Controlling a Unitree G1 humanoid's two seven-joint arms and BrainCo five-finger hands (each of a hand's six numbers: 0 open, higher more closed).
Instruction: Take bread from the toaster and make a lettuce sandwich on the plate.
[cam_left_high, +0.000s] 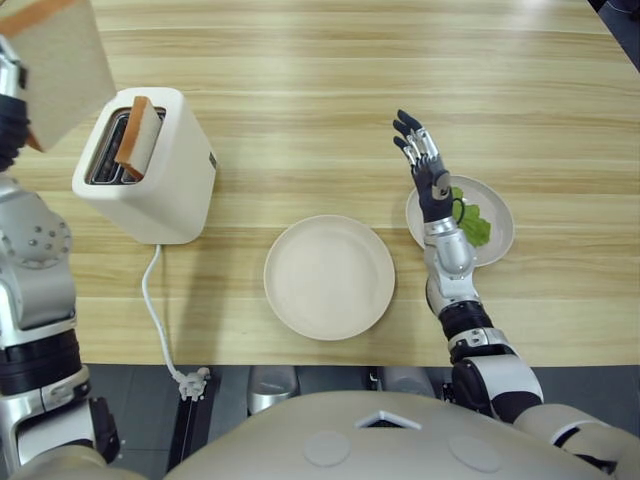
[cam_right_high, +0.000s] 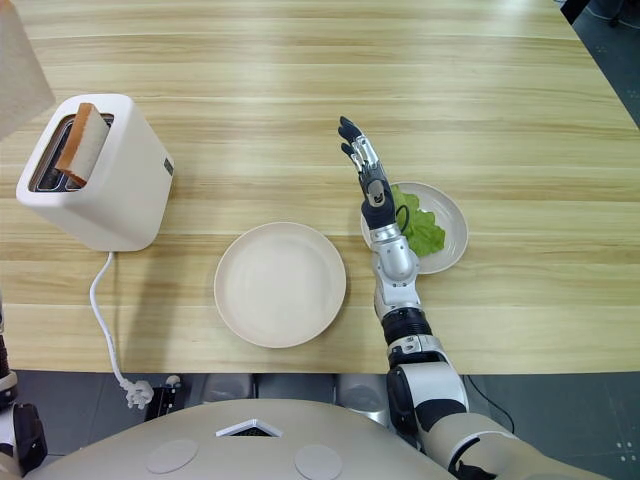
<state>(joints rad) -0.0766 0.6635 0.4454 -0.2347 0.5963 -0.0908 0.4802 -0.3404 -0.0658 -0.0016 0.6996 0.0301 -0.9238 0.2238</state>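
Fingers (cam_left_high: 410, 130) of right hand (cam_left_high: 432, 180) straight, slightly spread, holding nothing. Hand at centre right, over left rim of small plate (cam_left_high: 503, 240), partly covering green lettuce leaf (cam_left_high: 474, 225) on it. Left hand (cam_left_high: 10, 125) at upper left edge grips bread slice (cam_left_high: 60, 60): pale crumb, brown crust, raised clear of toaster (cam_left_high: 165, 190). Second bread slice (cam_left_high: 140, 135) stands tilted in 1 slot of white toaster. Bare cream plate (cam_left_high: 329, 277) at lower centre, between toaster and small plate. White cord (cam_left_high: 150, 305) runs from toaster past wooden table (cam_left_high: 300, 80) edge.
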